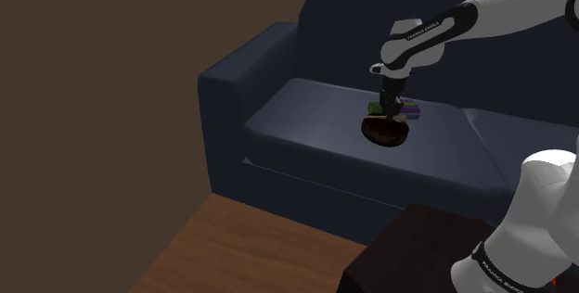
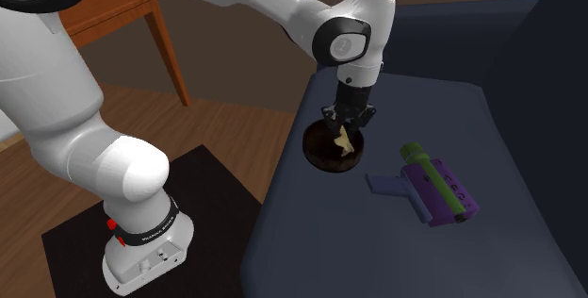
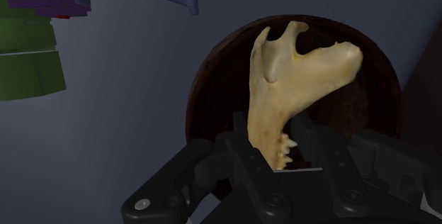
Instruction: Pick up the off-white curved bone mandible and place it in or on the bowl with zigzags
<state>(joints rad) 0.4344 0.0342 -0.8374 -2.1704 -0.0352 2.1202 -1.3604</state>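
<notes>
Dark blue sofa (image 1: 278,120) cushions are my work surface, with a brown wall behind them in the shoulder view. At the centre right of that view the gripper (image 1: 391,106) hangs straight above the dark brown bowl (image 1: 382,133), which sits on the seat cushion. Through the wrist camera I see the fingers clamped close together on the toothed end of the off-white mandible (image 3: 297,81), with its broad curved end pointing down into the bowl's round mouth. I cannot tell whether the bone touches the bottom, and I make out no zigzags on the bowl from here.

I judge this to be the release step. I would lower a little more so the bone has hardly any drop, hold it centred away from the rim, open the fingers slowly, then lift straight up. A purple and green toy (image 2: 433,188) lies near, right of the bowl in the second exterior view, and I would steer clear of it.
</notes>
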